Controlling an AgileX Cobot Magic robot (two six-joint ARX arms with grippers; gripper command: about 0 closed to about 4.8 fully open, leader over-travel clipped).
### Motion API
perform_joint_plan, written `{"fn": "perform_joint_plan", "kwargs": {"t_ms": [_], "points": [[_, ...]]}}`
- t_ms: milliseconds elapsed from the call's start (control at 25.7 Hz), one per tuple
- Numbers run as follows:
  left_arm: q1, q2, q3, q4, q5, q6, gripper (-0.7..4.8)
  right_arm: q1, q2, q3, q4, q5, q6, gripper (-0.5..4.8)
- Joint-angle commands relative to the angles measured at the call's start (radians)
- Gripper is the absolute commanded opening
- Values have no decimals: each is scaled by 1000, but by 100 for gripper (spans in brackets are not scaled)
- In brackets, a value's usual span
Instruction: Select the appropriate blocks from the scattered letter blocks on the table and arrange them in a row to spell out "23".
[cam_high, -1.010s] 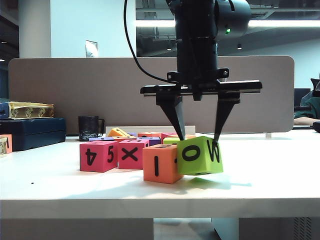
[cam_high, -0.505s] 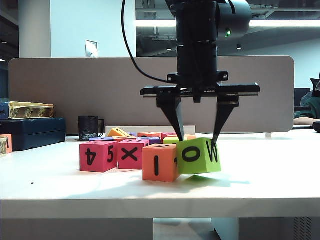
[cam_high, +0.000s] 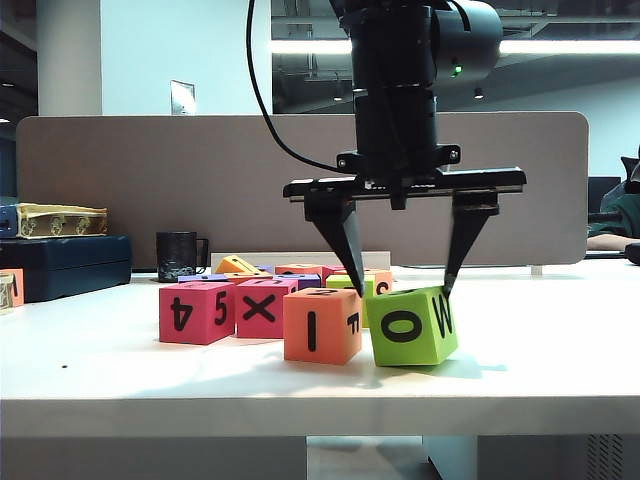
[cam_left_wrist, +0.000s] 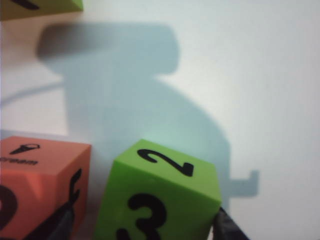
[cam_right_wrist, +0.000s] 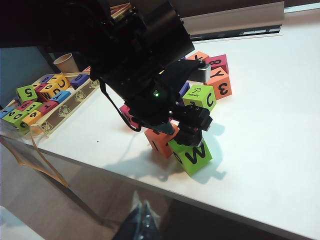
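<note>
1. The left gripper (cam_high: 403, 290) is seen above the lime-green block (cam_high: 412, 325), its fingers (cam_high: 349, 250) parted and standing to either side of the block's top; the grip appears to have been let go, and the block rests on the surface (cam_high: 300, 375).
2. The lime-green block is placed just beside the orange block (cam_high: 322, 324), at the front of the surface, ahead of the scattered letter blocks (cam_high: 235, 305); a narrow gap or light contact between the two cannot be told apart.
3. In the left wrist view the lime-green block (cam_left_wrist: 157, 200) shows a "2" and a "3" on its upper faces, while the orange block (cam_left_wrist: 37, 187) lies close alongside.
4. The step in hand is judged to be the release. The fingers are best opened fully before any lift, and the lift kept straight up, so that neither fingertip drags a corner.
5. The block sits slightly turned against its neighbour; a check of the row's alignment would be advisable.
6. The right gripper is seen only in its own wrist view; its closed fingertips show, dark and blurred, at the bottom edge.
</note>
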Motion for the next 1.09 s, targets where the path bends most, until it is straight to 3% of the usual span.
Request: {"fn": "perform_joint_plan", "kwargs": {"t_ms": [39,660,1088], "points": [[-2,-11,1,2,0,34,348,0,-2,2,11,0,-3,-1],[-3,-20,-1,3,13,124,349,0,-2,2,11,1,-3,-1],[-33,-4,-1,23,38,268,350,0,-2,2,11,1,-3,-1]]}}
